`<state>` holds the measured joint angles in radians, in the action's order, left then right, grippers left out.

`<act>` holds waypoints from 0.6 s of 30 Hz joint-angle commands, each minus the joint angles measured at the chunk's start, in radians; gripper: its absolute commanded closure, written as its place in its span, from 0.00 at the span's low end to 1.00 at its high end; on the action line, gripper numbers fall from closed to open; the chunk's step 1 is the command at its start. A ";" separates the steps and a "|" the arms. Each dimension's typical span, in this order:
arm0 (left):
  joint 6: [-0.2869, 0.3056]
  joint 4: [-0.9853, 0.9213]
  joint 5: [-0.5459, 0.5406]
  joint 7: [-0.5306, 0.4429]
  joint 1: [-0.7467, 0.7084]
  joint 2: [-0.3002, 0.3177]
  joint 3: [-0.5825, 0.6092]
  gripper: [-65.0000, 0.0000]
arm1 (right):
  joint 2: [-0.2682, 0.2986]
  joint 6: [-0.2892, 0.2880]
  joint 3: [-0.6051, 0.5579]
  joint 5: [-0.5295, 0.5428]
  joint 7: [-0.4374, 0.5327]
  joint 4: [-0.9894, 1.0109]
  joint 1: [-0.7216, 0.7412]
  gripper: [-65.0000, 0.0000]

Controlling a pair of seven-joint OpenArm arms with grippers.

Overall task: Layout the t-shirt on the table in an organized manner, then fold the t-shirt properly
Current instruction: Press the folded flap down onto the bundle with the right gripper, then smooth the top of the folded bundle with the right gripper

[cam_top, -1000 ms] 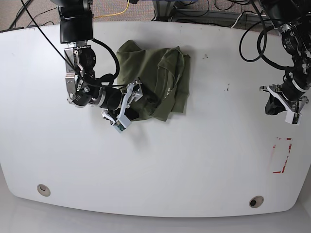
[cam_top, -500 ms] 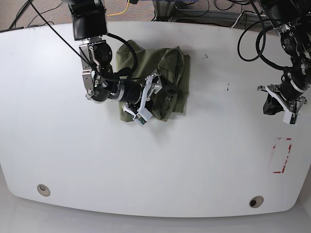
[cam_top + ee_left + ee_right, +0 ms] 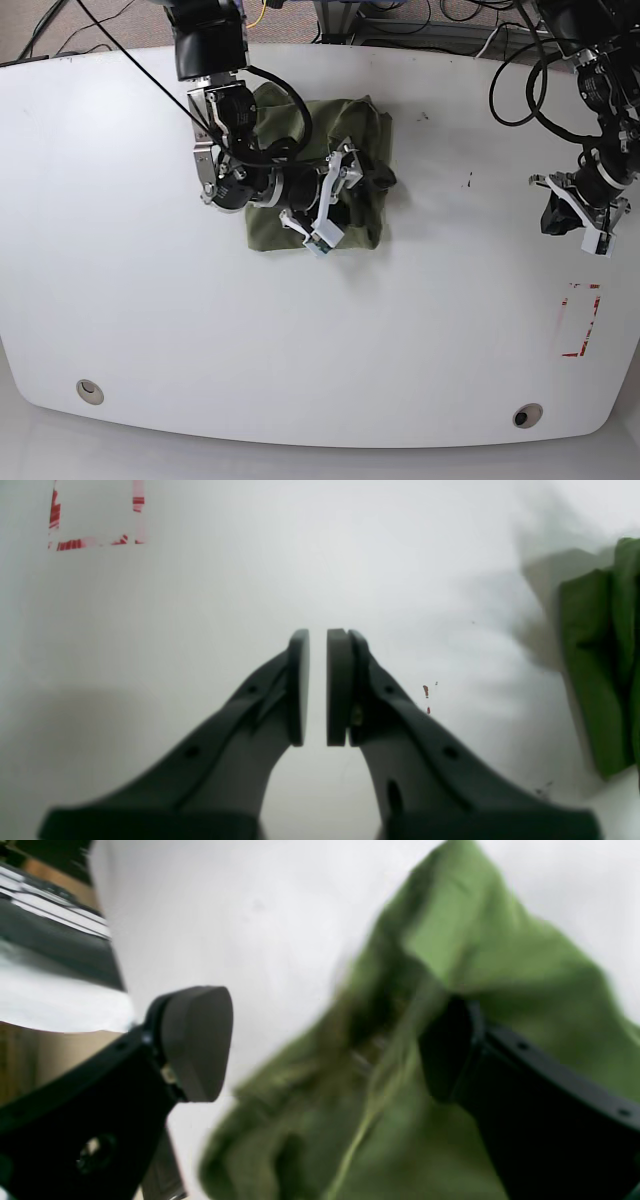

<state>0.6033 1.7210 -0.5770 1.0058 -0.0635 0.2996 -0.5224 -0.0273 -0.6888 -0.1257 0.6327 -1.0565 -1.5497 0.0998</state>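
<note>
t-shirt (image 3: 355,150): olive, bunched in a rough square at the table's (image 3: 320,350) far left-centre, not yet spread or folded. right gripper (image 3: 352,187): jaws wide over the cloth, nothing pinched. left gripper (image 3: 318,687): nearly closed, empty, well apart at right.

Right end effector (image 3: 325,1045) agape, left (image 3: 318,687) pinched.

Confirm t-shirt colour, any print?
Plain olive green, no print visible on the t-shirt. Base view shows it best; right wrist view is blurred.
</note>
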 commanded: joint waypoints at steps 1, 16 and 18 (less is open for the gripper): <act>0.002 0.014 -0.015 -0.020 0.014 0.016 -0.005 0.91 | -0.016 -0.009 0.002 0.032 0.023 -0.056 0.021 0.18; 0.002 0.018 -0.019 -0.018 0.015 0.016 0.028 0.91 | -0.003 -0.009 0.004 0.032 -0.012 -0.134 -0.033 0.18; 0.002 0.020 -0.019 -0.018 0.015 0.016 0.040 0.91 | 0.014 -0.009 0.004 0.029 -0.012 -0.156 -0.054 0.18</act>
<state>0.6033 1.7214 -0.5777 1.0054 -0.0635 0.3027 -0.4866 -0.0307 -0.6914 -0.1249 0.6426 -1.0855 -1.6646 0.0483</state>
